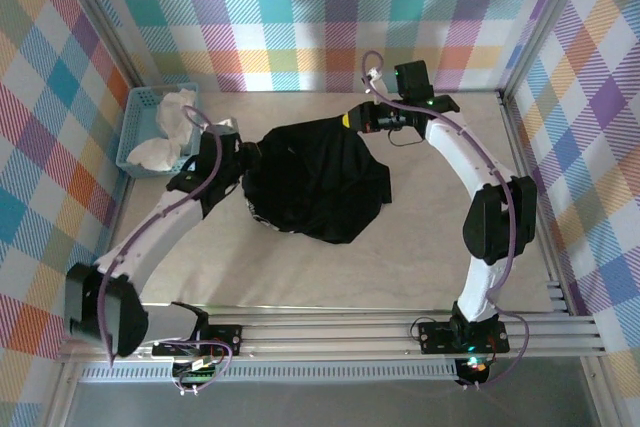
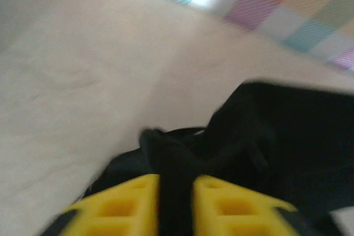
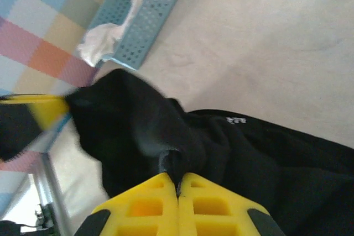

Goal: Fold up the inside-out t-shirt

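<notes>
The black t-shirt (image 1: 315, 182) hangs bunched between both arms above the middle of the table, its print mostly hidden. My left gripper (image 1: 245, 159) is opening at the shirt's left edge; in the left wrist view a thick fold of the t-shirt (image 2: 175, 186) runs between the yellow fingers (image 2: 130, 205). At the upper right edge my right gripper (image 1: 352, 120) is shut on the cloth. The right wrist view shows a small ridge of the t-shirt (image 3: 177, 161) squeezed between its yellow fingers (image 3: 146, 205), with the garment spreading out beyond. A small white tag (image 3: 235, 120) lies on the fabric.
A light-blue plastic basket (image 1: 139, 130) holding white cloth (image 1: 172, 125) stands at the back left, close to my left arm; the basket (image 3: 149, 17) is also seen beyond the shirt. Checkered walls enclose the pale table (image 1: 330, 277). An aluminium rail runs along the front edge.
</notes>
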You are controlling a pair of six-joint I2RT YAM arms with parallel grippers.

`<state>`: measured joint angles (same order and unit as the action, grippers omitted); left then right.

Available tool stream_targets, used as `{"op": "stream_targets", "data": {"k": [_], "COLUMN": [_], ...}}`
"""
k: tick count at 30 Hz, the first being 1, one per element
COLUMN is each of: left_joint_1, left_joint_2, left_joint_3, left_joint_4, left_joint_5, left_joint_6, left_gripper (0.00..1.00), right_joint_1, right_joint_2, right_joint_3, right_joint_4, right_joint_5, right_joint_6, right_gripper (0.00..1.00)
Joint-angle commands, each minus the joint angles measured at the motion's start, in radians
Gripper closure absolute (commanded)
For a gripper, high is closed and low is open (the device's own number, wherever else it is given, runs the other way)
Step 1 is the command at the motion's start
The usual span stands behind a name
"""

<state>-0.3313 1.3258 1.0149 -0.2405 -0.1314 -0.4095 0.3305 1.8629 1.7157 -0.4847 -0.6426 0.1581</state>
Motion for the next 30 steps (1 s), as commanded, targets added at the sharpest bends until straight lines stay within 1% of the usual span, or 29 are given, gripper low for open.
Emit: {"op": "stream_targets", "data": {"k": [1, 2, 4, 6, 7, 9, 14, 18, 20, 23, 25, 26, 27, 28, 29, 30], "left_joint_1": [0.000, -0.014, -0.075, -0.128, -0.143, -0.160, -0.164, -0.161, -0.159, -0.155, -0.151, -0.149, -0.150, -0.150, -0.148, -0.148], "left_joint_2": [-0.002, -0.023, -0.098, -0.139, -0.129, -0.065, 0.120, 0.226, 0.267, 0.311, 0.321, 0.318, 0.307, 0.288, 0.263, 0.223], "left_joint_3": [0.000, -0.024, -0.112, -0.188, -0.204, -0.170, -0.059, 0.021, 0.051, 0.083, 0.096, 0.096, 0.096, 0.093, 0.089, 0.079], "left_joint_4": [-0.072, -0.059, 0.040, 0.137, 0.164, 0.144, 0.121, 0.093, 0.080, 0.064, 0.055, 0.056, 0.055, 0.057, 0.060, 0.076], "left_joint_5": [-0.064, -0.044, 0.007, 0.134, 0.181, 0.197, 0.176, 0.150, 0.157, 0.163, 0.191, 0.210, 0.236, 0.268, 0.308, 0.382], "left_joint_6": [0.083, 0.097, 0.133, 0.144, 0.145, 0.174, 0.281, 0.332, 0.346, 0.355, 0.354, 0.353, 0.349, 0.340, 0.332, 0.315], "left_gripper": [0.56, 0.51, 0.39, 0.29, 0.27, 0.26, 0.26, 0.27, 0.32, 0.49, 0.64, 0.69, 0.80, 0.87, 0.92, 0.97], "right_joint_1": [0.000, -0.001, -0.001, -0.001, 0.000, -0.001, -0.001, -0.001, -0.001, -0.004, -0.005, -0.006, -0.011, -0.012, -0.012, -0.012], "right_joint_2": [-0.011, 0.003, 0.031, 0.048, 0.054, 0.063, 0.062, 0.051, 0.049, 0.050, 0.050, 0.051, 0.053, 0.056, 0.059, 0.065], "right_joint_3": [-0.022, -0.017, 0.009, 0.030, 0.040, 0.050, 0.047, 0.035, 0.035, 0.042, 0.049, 0.055, 0.064, 0.076, 0.085, 0.098], "right_joint_4": [0.152, 0.154, 0.135, 0.122, 0.120, 0.125, 0.124, 0.114, 0.108, 0.094, 0.087, 0.084, 0.081, 0.082, 0.087, 0.101], "right_joint_5": [-0.137, -0.132, -0.113, -0.097, -0.095, -0.099, -0.103, -0.093, -0.090, -0.079, -0.067, -0.060, -0.049, -0.038, -0.027, -0.014], "right_joint_6": [0.089, 0.095, 0.094, 0.083, 0.081, 0.085, 0.083, 0.069, 0.062, 0.051, 0.044, 0.043, 0.045, 0.051, 0.061, 0.085], "right_gripper": [1.00, 1.00, 1.00, 1.00, 1.00, 1.00, 1.00, 1.00, 1.00, 1.00, 1.00, 1.00, 1.00, 1.00, 1.00, 1.00]}}
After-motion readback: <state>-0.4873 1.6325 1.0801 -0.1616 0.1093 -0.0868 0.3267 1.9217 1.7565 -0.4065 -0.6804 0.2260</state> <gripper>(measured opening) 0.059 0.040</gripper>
